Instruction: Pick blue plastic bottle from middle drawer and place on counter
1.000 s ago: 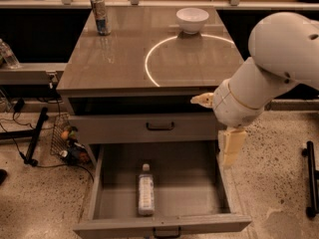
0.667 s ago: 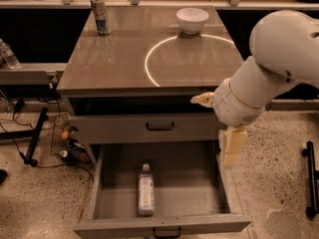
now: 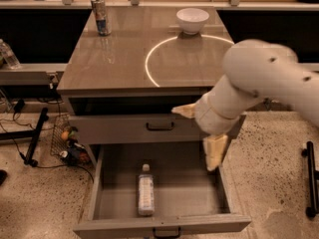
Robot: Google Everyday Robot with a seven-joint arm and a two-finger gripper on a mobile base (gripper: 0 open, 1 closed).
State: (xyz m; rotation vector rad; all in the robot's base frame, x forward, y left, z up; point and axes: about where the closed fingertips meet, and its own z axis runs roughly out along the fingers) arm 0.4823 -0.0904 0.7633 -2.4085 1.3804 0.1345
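The blue plastic bottle (image 3: 145, 195) lies lengthwise on the floor of the open middle drawer (image 3: 107, 176), cap pointing to the back, a little left of the drawer's centre. The counter (image 3: 119, 54) is the glossy brown top with a white circular line (image 3: 148, 59). My gripper (image 3: 200, 132) hangs on the white arm in front of the cabinet's right side, above the drawer's right rear corner. Its cream fingers (image 3: 215, 152) are spread apart and hold nothing. It is to the right of the bottle and well above it.
A metallic drink can (image 3: 101, 16) stands at the counter's back left and a white bowl (image 3: 192, 20) at the back right. The upper drawer (image 3: 124, 128) is shut. A wire basket (image 3: 64, 136) and cables lie left of the cabinet; a black stand (image 3: 311, 178) is on the right.
My arm and gripper have shifted a little to the left and down, closer over the drawer's right side. The bottle and drawer have not moved.
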